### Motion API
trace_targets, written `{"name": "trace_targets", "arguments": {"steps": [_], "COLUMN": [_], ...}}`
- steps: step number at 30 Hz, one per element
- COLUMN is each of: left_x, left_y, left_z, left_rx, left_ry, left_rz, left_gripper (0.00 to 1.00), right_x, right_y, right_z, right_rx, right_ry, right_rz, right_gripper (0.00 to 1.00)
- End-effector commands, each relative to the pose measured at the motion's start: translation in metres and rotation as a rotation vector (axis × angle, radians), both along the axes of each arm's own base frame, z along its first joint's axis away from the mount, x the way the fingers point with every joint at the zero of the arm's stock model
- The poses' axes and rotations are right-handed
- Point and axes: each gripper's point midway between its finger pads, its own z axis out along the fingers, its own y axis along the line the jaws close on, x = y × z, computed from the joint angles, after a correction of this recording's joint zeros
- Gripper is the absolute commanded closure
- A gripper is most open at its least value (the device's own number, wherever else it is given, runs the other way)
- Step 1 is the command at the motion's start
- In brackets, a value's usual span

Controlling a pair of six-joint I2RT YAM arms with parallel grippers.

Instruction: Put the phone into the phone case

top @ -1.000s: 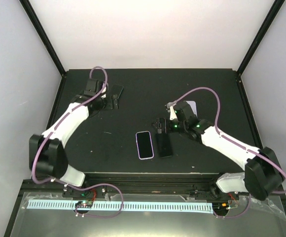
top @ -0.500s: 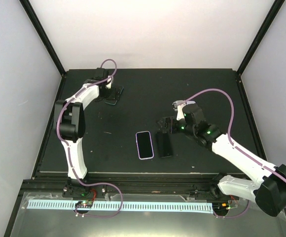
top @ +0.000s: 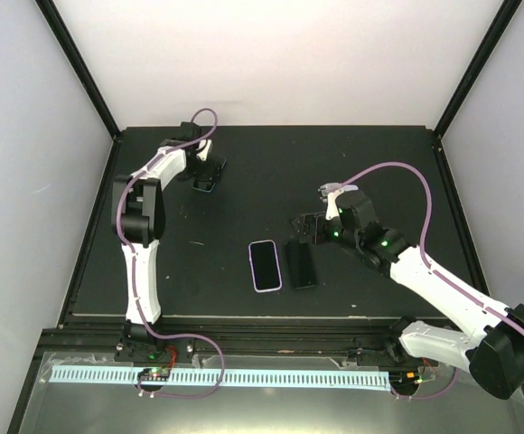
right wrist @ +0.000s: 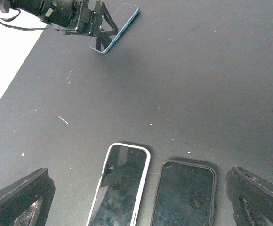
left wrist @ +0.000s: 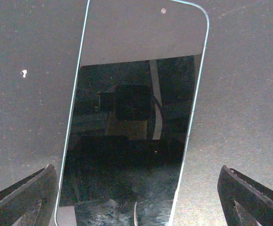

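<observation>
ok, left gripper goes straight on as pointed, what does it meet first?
The phone, screen up, dead ahead of the left gripper, between its open fingers. The fingers may pass either side and reach the table; depth is unclear.

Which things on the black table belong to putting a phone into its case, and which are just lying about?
Job: blue-edged glossy phone; black rectangular phone case.
Lying about, probably: white-rimmed phone beside that case.

A black desk (top: 271,172) is enclosed by white walls (top: 271,54) and black frame posts (top: 80,68). Pale specks (right wrist: 63,121) are scattered over its surface. A white perforated strip (top: 271,378) is mounted below the near edge.
</observation>
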Motion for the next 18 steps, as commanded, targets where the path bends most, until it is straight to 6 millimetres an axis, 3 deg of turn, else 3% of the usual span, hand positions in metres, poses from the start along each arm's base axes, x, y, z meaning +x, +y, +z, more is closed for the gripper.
{"name": "trace_targets", "arguments": {"steps": [1, 6, 10, 18], "left_x": [0.005, -0.003, -0.006, -0.004], "left_y": [-0.002, -0.008, -0.003, 0.023], "left_z": [0.009, -0.003, 0.0, 0.006], "left_rx": [-0.036, -0.083, -0.068, 0.026], "left_ry": [0.011, 0.07, 0.076, 0.051], "left_rz": [-0.014, 0.015, 0.04, 0.111], "left_gripper": [0.06, 0.09, 0.1, 0.1], "right_x": [0.005, 0.005, 0.007, 0.006], "right_y": [-0.006, -0.011, -0.017, -0.019], "right_z": [0.02, 0.03, 0.03, 0.036], "right_rx": [0.004, 0.005, -0.024, -0.029], "right_ry": [-0.05, -0.084, -0.102, -0.115], "right_rz": [-0.033, -0.047, -0.069, -0.065], "right_gripper": [0.0, 0.0, 0.0, 0.0]}}
